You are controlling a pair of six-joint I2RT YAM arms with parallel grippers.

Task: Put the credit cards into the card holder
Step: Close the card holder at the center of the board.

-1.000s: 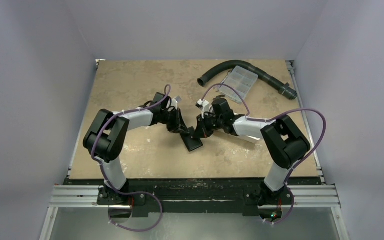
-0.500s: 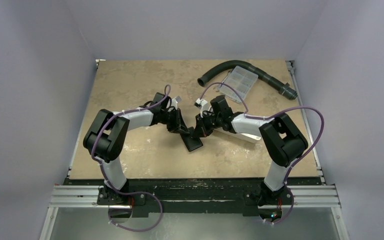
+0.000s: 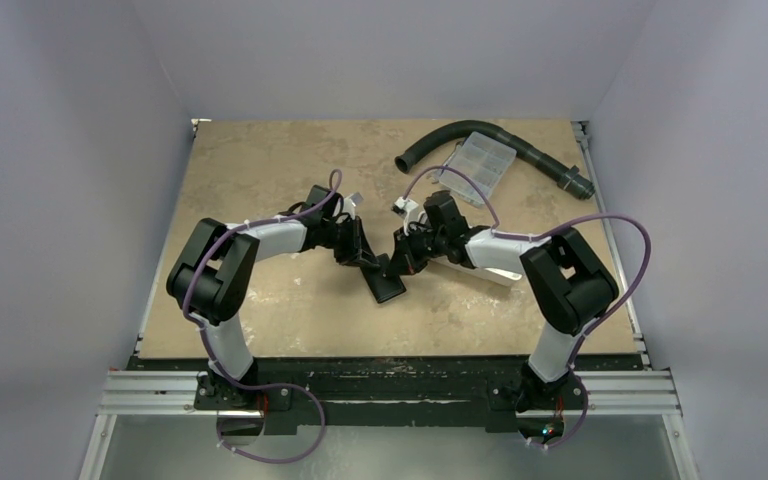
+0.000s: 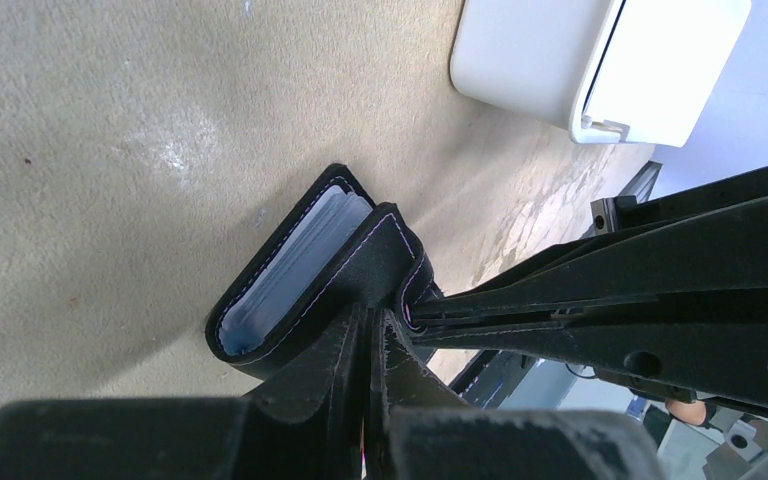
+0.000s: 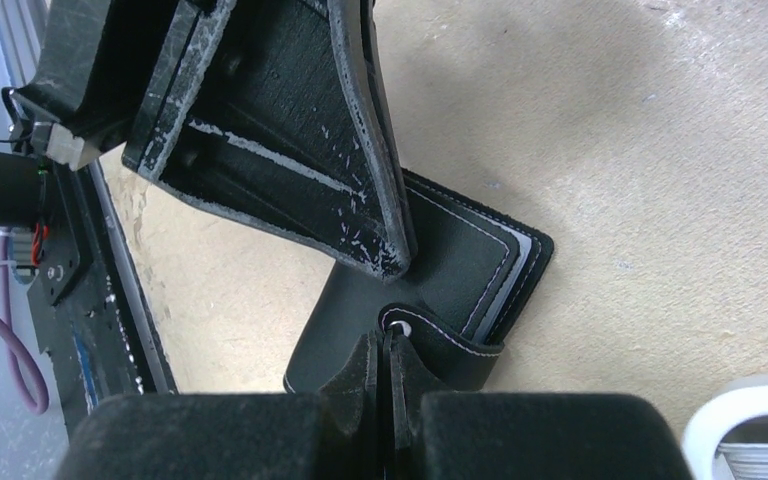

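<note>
Mid-table, we grip the card holder point(image 3: 387, 282) from both sides. Our left gripper point(image 4: 372, 322) is clenched on its cover and our right gripper point(image 5: 388, 345) pinches the snap tab, probably to close it. Beyond lies the clear box point(image 3: 480, 160).

Tan table point(image 3: 260, 170); card holder point(image 3: 388, 287), hose point(image 3: 430, 141), box point(image 3: 480, 160), tray point(image 3: 506, 277)

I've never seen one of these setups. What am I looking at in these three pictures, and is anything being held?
Two robot arms are bolted at the near edge of the table. One picture looks down from above; the other two come from cameras on each wrist. Mid-table, the left gripper and right gripper are both shut on a black card holder, the right one pinching its snap strap. Also on the table: a white tray, a clear compartment box and a black hose.
</note>
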